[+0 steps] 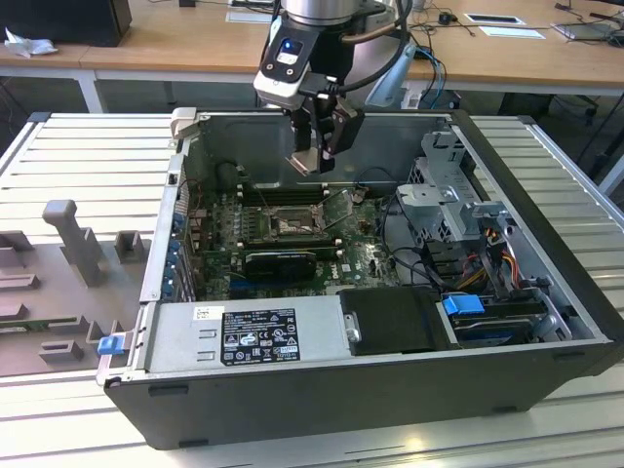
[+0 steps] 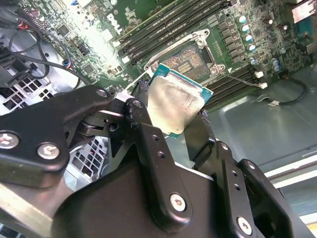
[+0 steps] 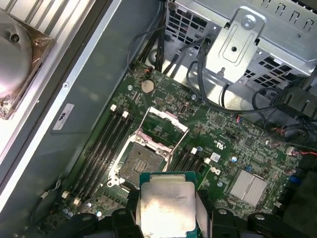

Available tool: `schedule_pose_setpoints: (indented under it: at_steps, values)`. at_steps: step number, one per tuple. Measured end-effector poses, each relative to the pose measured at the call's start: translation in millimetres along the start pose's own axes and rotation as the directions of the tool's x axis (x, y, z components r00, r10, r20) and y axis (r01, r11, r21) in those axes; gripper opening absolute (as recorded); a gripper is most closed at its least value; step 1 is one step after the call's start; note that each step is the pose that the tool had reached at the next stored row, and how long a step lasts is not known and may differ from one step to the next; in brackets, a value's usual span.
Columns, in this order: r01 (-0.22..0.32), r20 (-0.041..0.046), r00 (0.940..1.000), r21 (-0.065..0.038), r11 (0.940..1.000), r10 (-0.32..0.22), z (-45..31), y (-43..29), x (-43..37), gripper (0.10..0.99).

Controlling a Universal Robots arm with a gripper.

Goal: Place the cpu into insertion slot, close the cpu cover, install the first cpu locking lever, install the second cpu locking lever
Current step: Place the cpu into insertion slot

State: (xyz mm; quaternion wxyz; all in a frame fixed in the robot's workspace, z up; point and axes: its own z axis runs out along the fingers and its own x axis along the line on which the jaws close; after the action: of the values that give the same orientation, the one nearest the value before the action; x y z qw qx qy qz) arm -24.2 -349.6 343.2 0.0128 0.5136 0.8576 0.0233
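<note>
The gripper hanging over the open case, fingers clamping the cpu by two opposite edges, insertion slot lying bare at six o'clock from it in the exterior view, cpu cover standing raised

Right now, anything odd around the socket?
Only the cpu, held by the gripper above the open slot: its face looks smeared and blotchy. The cover stands raised; nothing looks bent or spilled.

Power supply label: white print on black (too small to read)
Case wall sticker: illegible
cpu: faint print, unreadable
</note>
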Motion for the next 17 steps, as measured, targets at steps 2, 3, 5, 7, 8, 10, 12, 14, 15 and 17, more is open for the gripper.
schedule_pose_setpoints:
  at_steps: [2,3,5,7,8,10,12,14,15,17]
  values:
    - [-0.007,0.0004,1.0000,0.000,1.0000,0.007,0.0,0.0,0.0,0.533]
    - [-0.013,0.0007,0.9999,0.000,0.9999,0.013,0.0,0.0,0.0,0.533]
    - [-0.018,0.0010,0.9998,0.000,0.9998,0.018,0.1,0.0,0.0,0.533]
    - [-0.027,0.0015,0.9996,0.000,0.9996,0.027,0.1,0.0,0.0,0.533]
    - [-0.029,0.0016,0.9996,0.000,0.9996,0.029,0.2,0.0,0.0,0.533]
    - [-0.037,0.0020,0.9993,0.000,0.9993,0.037,0.2,0.0,0.0,0.533]
    - [-0.044,0.0024,0.9990,0.000,0.9990,0.044,0.2,0.0,0.0,0.533]
    - [-0.054,0.0029,0.9985,0.000,0.9985,0.054,0.3,0.0,0.0,0.533]
    - [-0.058,0.0031,0.9983,0.000,0.9983,0.058,0.3,0.0,0.0,0.533]
    - [-0.065,0.0035,0.9979,0.000,0.9979,0.065,0.4,0.0,0.0,0.533]
